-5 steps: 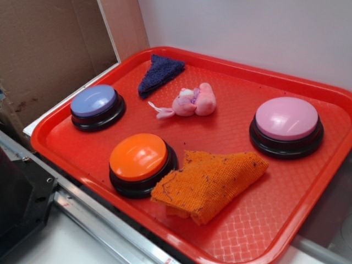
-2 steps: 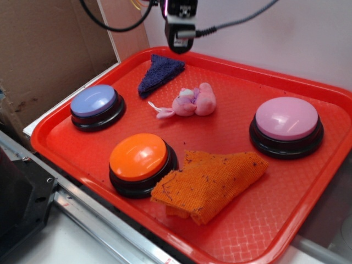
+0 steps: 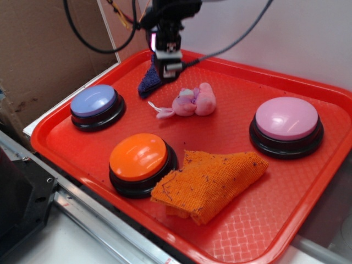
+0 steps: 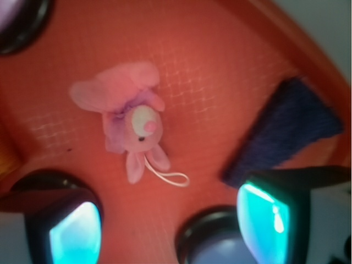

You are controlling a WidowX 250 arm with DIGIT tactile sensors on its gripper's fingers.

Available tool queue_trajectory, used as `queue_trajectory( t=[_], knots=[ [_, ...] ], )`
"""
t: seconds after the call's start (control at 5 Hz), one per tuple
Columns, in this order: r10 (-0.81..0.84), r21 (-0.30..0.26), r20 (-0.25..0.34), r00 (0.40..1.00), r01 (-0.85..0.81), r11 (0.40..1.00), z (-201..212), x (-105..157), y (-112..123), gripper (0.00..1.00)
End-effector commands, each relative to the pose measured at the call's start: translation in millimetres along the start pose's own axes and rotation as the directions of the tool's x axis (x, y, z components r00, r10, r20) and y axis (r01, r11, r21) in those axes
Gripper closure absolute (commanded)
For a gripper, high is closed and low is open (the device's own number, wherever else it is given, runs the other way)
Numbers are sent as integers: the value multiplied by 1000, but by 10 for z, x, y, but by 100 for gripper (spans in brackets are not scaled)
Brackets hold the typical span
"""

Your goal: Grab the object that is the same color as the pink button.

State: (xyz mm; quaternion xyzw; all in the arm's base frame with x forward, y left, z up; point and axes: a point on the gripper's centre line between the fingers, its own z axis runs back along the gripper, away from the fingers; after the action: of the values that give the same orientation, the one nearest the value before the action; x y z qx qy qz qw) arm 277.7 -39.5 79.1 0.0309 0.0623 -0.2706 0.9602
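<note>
Plush (image 3: 190,102) lies near the middle of the red tray (image 3: 264,220), alone on bare plastic, with the pink button (image 3: 286,126) well off to one side and the purple cloth (image 3: 147,81) near it toward the tray's back rim. A second ago there was no arm in sight; then it appeared high over the back rim, and now the gripper (image 3: 166,71) has come down lower and hangs above the cloth, just beside the toy but not over it. Nothing on the tray has shifted: the orange button (image 3: 140,159), the blue button (image 3: 94,104) and the orange cloth (image 3: 209,179) sit where they were.

From the wrist view the gripper (image 4: 168,231) looks spread wide, its two fingers (image 4: 74,234) framing bare tray and part of the blue button, with the plush (image 4: 129,118) ahead of the gap instead of between them, head and thin cord loop toward the gripper.

My read is that the approach is under way and the grasp not yet begun. The gripper would need to slide over the toy before dropping; closing here risks catching the purple cloth (image 4: 286,135) instead.
</note>
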Motion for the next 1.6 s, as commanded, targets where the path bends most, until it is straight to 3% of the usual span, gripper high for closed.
queue_trajectory(
  t=[0.0,0.6,0.8,1.0,1.2,1.4],
  knots=[
    [-57,24,55,997,56,998,-202,207,-175,0],
    [-114,-18,2,993,114,993,-531,409,-249,0],
    [-116,-42,-26,993,115,992,-660,385,-233,100],
    [-74,-70,-26,997,72,995,-586,277,-180,100],
    [114,-13,79,990,-114,993,-149,-171,-97,100],
    [357,-41,130,925,-355,934,279,-570,-113,100]
  ],
)
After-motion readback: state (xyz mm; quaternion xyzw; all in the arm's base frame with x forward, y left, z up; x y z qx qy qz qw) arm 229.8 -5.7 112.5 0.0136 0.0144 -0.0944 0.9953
